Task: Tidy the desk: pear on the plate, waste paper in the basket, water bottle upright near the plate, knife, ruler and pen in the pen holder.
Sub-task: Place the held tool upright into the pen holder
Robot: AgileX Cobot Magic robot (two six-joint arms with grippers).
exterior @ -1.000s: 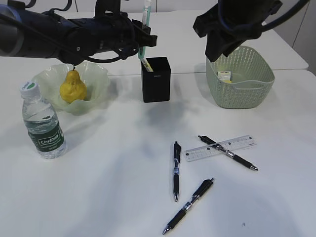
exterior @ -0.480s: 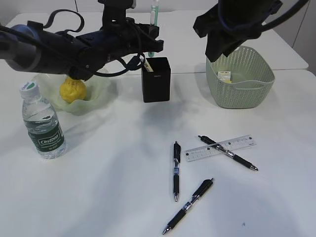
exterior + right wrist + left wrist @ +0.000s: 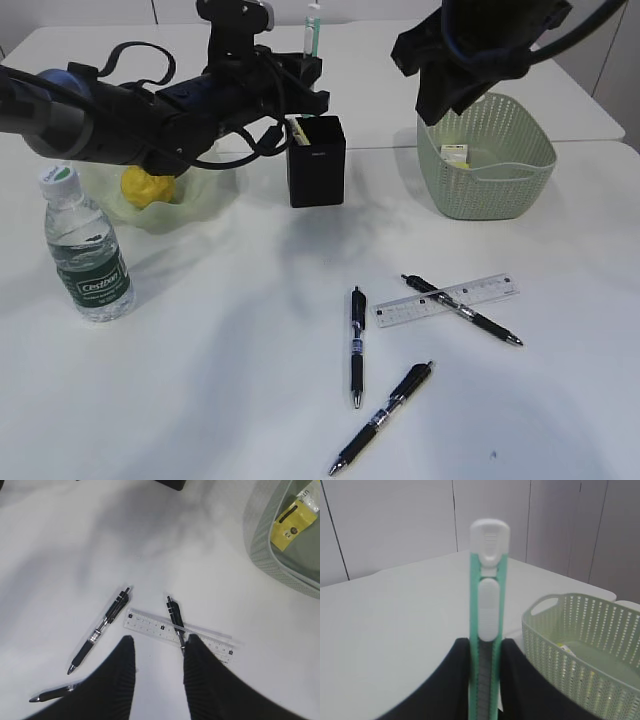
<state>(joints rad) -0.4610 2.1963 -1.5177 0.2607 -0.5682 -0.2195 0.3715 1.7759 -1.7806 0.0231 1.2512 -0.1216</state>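
**Green knife clamped above the pen holder**

Green-and-white plastic marks the knife, a utility cutter standing upright between the dark fingers of the left gripper, which is clenched on it just above the black pen holder. The right gripper hangs over the desk with its jaws apart and nothing between them. Below it lies the clear ruler, crossed by one black pen; two more pens lie near it on the white top. The pear sits on the pale green plate, partly hidden by the left arm. The water bottle stands upright near the plate. Waste paper lies inside the basket.
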